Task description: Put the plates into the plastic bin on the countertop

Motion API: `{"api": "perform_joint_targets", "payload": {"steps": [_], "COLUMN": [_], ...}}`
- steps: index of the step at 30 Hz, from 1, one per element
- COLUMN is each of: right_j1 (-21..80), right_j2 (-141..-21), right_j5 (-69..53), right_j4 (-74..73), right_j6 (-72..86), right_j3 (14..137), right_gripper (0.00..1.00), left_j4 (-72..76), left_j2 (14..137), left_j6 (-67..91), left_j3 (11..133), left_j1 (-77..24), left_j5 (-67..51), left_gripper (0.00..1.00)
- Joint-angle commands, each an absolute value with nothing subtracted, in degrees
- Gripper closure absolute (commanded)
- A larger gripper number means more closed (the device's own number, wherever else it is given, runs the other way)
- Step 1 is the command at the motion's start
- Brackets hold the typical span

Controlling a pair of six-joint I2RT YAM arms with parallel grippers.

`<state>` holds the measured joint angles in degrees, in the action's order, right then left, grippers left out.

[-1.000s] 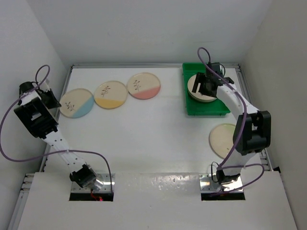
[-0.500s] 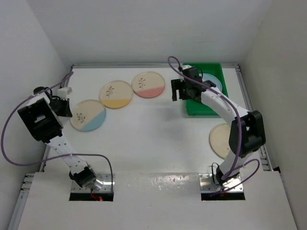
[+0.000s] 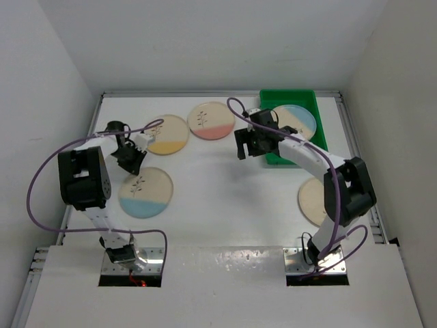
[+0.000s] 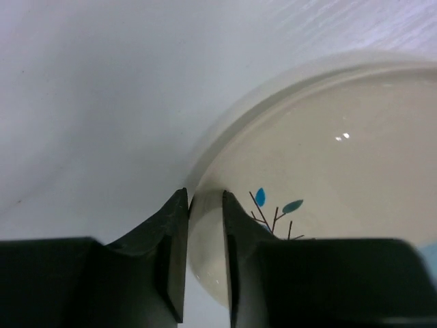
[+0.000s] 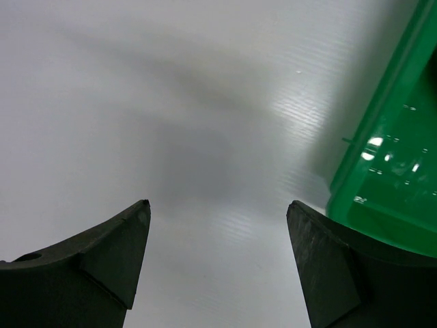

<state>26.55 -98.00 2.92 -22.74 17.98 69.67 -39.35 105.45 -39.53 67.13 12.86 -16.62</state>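
Observation:
A cream plate with a blue segment (image 3: 145, 193) lies flat on the countertop (image 3: 218, 198) at the near left. My left gripper (image 3: 130, 160) stands at its far-left rim. In the left wrist view the plate (image 4: 328, 150) has its rim between the jaws of the left gripper (image 4: 205, 195), which stand slightly apart. A yellow plate (image 3: 167, 134) and a pink plate (image 3: 212, 120) lie at the back. The green plastic bin (image 3: 273, 158) holds a blue-segment plate (image 3: 295, 121). My right gripper (image 3: 242, 147) hangs open and empty just left of the bin (image 5: 389, 184).
Another pale plate (image 3: 315, 200) lies near the right wall, partly under my right arm. White walls close in the left, back and right sides. The left arm's purple cable loops over the far-left corner.
My left gripper brought the blue plate nearer and to the right, and its jaws have loosened. My right gripper left the bin and moved left over the countertop.

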Motion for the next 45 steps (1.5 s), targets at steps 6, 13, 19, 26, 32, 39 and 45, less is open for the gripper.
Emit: {"api": "perform_joint_targets", "payload": {"steps": [6, 13, 19, 26, 32, 39, 45], "right_j1": [30.0, 35.2, 38.8, 38.8, 38.8, 34.0, 19.6], "right_j2": [-98.4, -105.9, -118.6, -129.3, -130.9, -121.0, -108.6], "right_j5": [-14.4, -20.9, -31.2, -35.1, -46.8, -48.8, -46.3], "right_j4": [-17.4, -13.6, -3.9, -0.4, 8.1, 13.4, 11.3], "right_j6": [17.3, 19.9, 28.5, 34.4, 40.0, 44.4, 45.9], "right_j3": [67.8, 72.0, 80.9, 85.6, 82.8, 76.8, 72.3], "right_gripper": [0.20, 0.19, 0.19, 0.22, 0.94, 1.00, 1.00], "left_j4": [-35.5, -40.9, -42.2, -41.6, -40.3, -41.0, -40.4], "left_j2": [109.2, 101.0, 95.0, 95.0, 96.1, 96.7, 99.3], "left_j6": [-29.8, -29.0, -28.5, -27.9, -26.8, -24.7, -17.6], "left_j3": [61.6, 68.2, 71.7, 71.7, 71.2, 75.4, 85.1], "left_j1": [5.5, 0.4, -1.6, -3.9, -3.9, -3.3, -0.8], "left_j5": [-8.5, -20.8, -23.8, -24.3, -23.6, -21.7, -20.2], "left_gripper": [1.00, 1.00, 1.00, 1.00, 1.00, 0.89, 0.39]}}
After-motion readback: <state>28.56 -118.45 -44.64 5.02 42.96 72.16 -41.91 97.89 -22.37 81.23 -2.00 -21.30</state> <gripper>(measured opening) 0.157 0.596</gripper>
